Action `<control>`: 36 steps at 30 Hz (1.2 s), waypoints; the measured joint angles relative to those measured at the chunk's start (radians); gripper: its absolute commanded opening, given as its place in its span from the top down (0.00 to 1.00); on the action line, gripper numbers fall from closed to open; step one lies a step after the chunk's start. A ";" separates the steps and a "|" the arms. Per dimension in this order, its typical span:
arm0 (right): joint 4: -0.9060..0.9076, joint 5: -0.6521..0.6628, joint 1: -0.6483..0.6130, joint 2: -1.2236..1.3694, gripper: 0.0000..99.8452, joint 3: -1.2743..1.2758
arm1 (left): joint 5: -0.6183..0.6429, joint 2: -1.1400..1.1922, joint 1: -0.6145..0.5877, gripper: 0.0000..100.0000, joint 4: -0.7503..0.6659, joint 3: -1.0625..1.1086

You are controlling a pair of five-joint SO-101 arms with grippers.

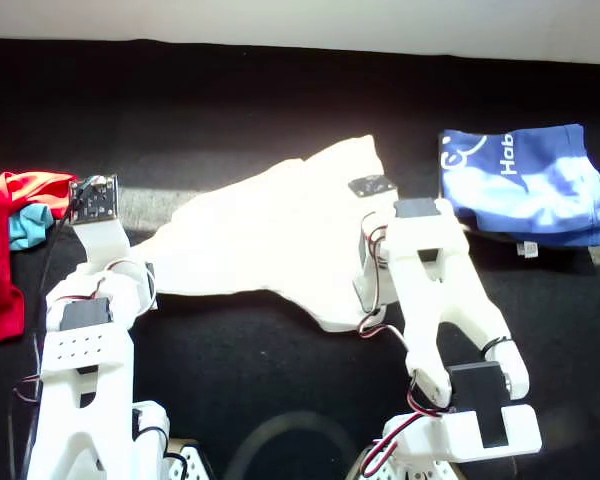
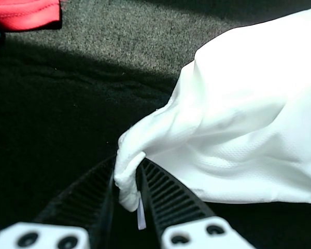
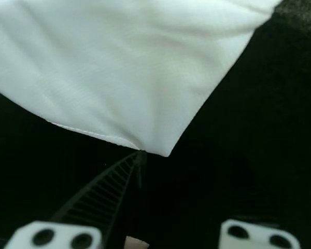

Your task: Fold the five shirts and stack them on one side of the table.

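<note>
A white shirt (image 1: 270, 225) is stretched across the middle of the black table (image 1: 280, 90) between both arms. My left gripper (image 2: 127, 188) is shut on a bunched corner of the white shirt (image 2: 249, 119); in the high view the left gripper (image 1: 148, 275) sits at the cloth's left end. My right gripper (image 3: 140, 163) is opening at a hem corner of the white shirt (image 3: 119, 67); from above, the right gripper (image 1: 366, 300) is at the shirt's near right edge. A folded blue shirt (image 1: 525, 185) lies at the back right.
A red shirt (image 1: 0, 250) with a teal shirt (image 1: 28, 225) on it is heaped at the table's left edge, and the red shirt (image 2: 26, 13) lies beyond the left gripper. Bare black cloth runs along the back and front middle.
</note>
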 measured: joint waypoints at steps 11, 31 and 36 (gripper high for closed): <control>-0.163 -0.097 -0.153 0.000 0.75 0.074 | 0.000 0.000 0.000 0.99 0.000 0.000; -0.295 -0.097 -0.107 0.072 0.99 0.152 | 0.000 0.000 0.000 0.99 0.000 0.000; -0.281 -0.098 0.003 0.075 0.99 0.084 | 0.000 0.000 0.000 0.99 0.000 0.000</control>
